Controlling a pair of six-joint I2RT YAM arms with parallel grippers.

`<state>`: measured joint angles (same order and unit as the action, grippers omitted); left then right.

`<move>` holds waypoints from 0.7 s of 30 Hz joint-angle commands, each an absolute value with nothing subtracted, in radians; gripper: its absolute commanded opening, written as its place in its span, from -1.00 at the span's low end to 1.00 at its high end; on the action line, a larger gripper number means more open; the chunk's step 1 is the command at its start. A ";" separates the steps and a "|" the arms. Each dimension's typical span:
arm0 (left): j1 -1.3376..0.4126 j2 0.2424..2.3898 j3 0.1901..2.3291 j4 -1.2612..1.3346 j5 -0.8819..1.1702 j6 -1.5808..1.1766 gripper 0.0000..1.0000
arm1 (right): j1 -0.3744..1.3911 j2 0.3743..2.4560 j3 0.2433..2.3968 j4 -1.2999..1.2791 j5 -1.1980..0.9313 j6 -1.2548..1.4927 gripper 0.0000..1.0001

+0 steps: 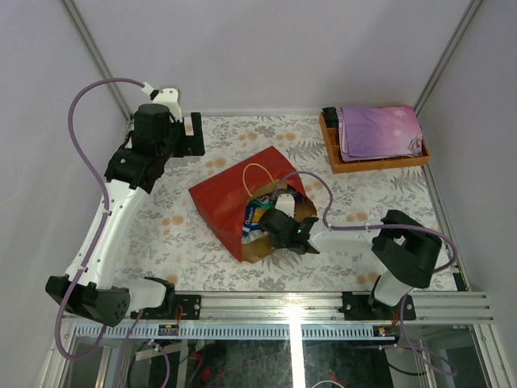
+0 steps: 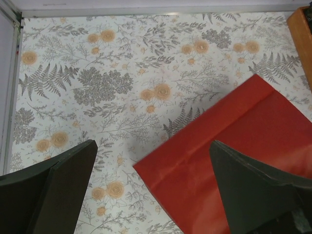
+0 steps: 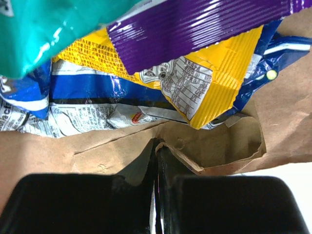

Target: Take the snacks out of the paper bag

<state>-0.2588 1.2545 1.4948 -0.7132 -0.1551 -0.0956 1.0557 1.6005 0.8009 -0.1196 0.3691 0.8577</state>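
The red paper bag (image 1: 218, 202) lies on its side mid-table, its brown mouth facing my right arm. Snacks (image 1: 257, 217) show in that mouth. Up close, a teal packet (image 3: 48, 29), a purple one (image 3: 195, 24), a yellow one (image 3: 229, 63) and a blue-and-white pack (image 3: 97, 92) lie on the brown inner paper (image 3: 73, 151). My right gripper (image 3: 157, 144) (image 1: 275, 224) is shut, pinching the bag's lower lip. My left gripper (image 2: 153, 144) (image 1: 192, 133) hangs open above the tabletop, just off the red bag's (image 2: 243, 126) closed corner.
An orange-brown wooden tray (image 1: 376, 160) holding a folded purple cloth (image 1: 380, 129) stands at the back right; its corner shows in the left wrist view (image 2: 302, 39). A floral cloth covers the table (image 1: 178, 234). Grey walls enclose it.
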 commanded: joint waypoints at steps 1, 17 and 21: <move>-0.240 1.273 1.468 -0.700 -0.158 -0.075 0.99 | 1.040 1.734 0.946 -0.008 0.378 0.745 -0.93; -0.138 1.308 1.352 -0.572 -0.036 -0.143 1.00 | 0.845 1.943 1.420 -0.021 0.085 0.439 -0.89; -0.119 1.278 1.313 -0.533 -0.017 -0.157 1.00 | 0.849 1.854 1.333 -0.028 -0.024 0.430 -0.08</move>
